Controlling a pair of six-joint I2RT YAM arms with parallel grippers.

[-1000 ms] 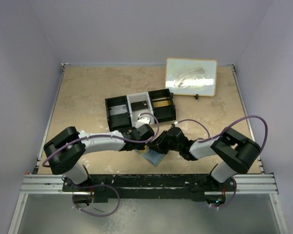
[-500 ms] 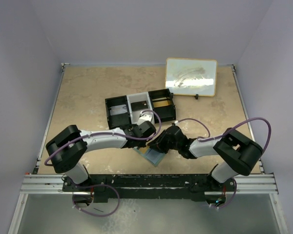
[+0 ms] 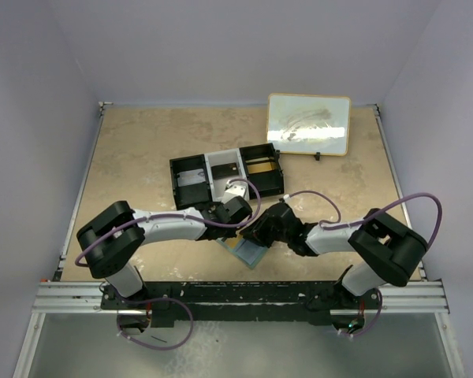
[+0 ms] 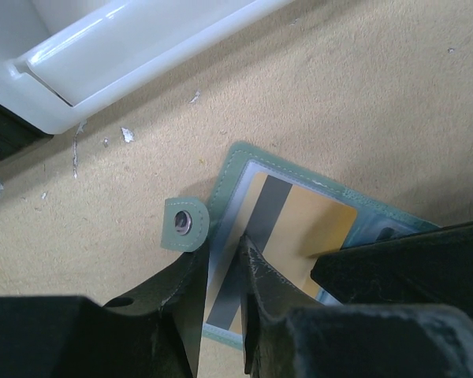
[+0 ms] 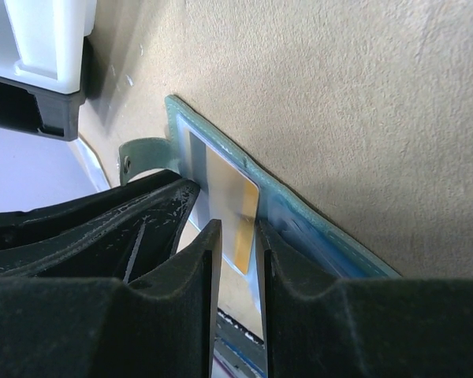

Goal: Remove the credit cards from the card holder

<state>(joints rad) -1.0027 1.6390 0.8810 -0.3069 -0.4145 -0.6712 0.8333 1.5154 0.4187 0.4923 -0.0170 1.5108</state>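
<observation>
The card holder (image 4: 232, 169) lies open on the table, green-edged and light blue inside, its snap tab (image 4: 181, 224) at the left. An orange-tan credit card (image 4: 311, 228) with a grey stripe lies on its left half. My left gripper (image 4: 221, 248) points down at that half, its jaws a narrow gap apart over the card's striped end, with nothing visibly clamped. My right gripper (image 5: 236, 232) is narrowly open over the credit card (image 5: 230, 197), one finger resting on the card holder (image 5: 315, 228). In the top view both grippers (image 3: 238, 230) (image 3: 254, 235) meet above the card holder (image 3: 249, 255).
A black-and-white three-compartment tray (image 3: 227, 177) stands just behind the grippers, its white wall (image 4: 142, 47) close to the card holder. A framed panel (image 3: 308, 124) leans at the back right. Tan table surface (image 3: 142, 157) stretches to the left.
The left gripper's jaws have narrowed a little. Both arms have crept slightly over the card holder, which stays where it was.
</observation>
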